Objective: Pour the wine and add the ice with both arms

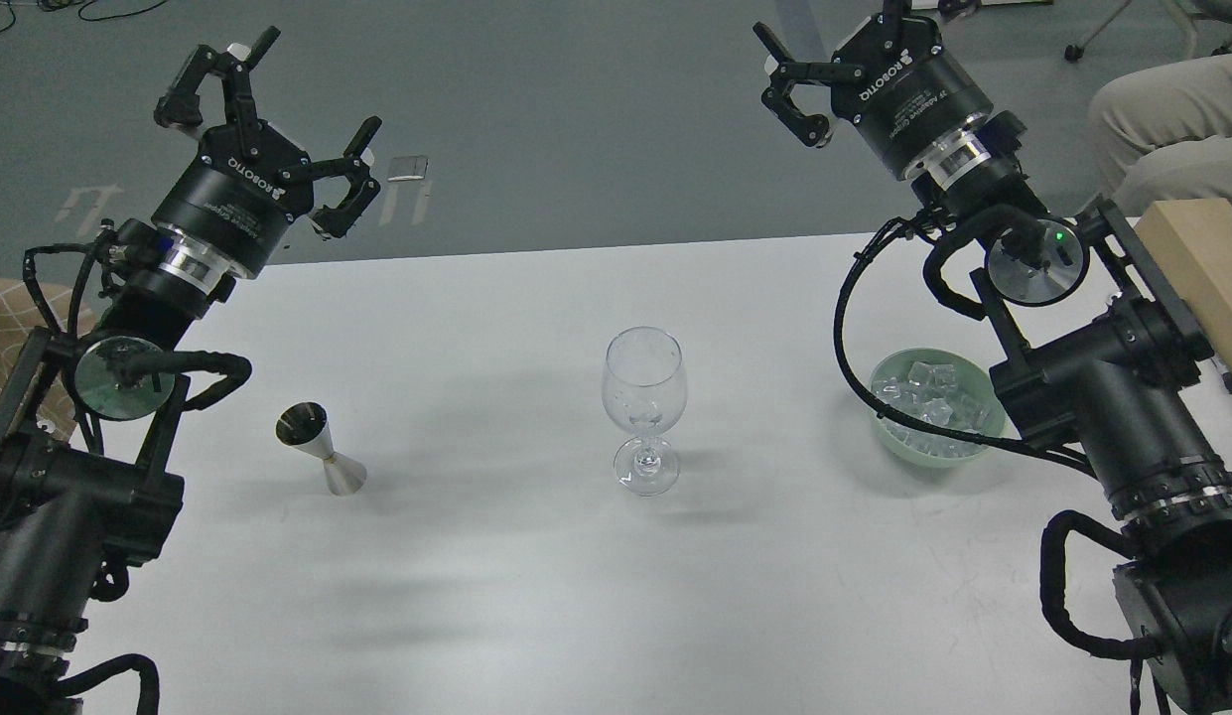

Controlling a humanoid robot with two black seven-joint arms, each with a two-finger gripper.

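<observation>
An empty clear wine glass point(643, 407) stands upright mid-table. To its left stands a small steel jigger point(319, 452), where any wine is too dark to make out. On the right, clear ice point(933, 397) cubes fill a pale green bowl point(898, 447), partly hidden by my right arm's cable. My left gripper point(273, 94) is raised beyond the table's far left edge, fingers spread open, holding nothing. My right gripper point(834, 50) hovers past the far right edge, also open and empty. Both are well away from the glass.
The white table point(536, 596) ends at a far edge with grey floor beyond. A wooden box point(1201, 263) sits at the right edge behind my right arm. A seated person's legs point(1171, 119) show at top right.
</observation>
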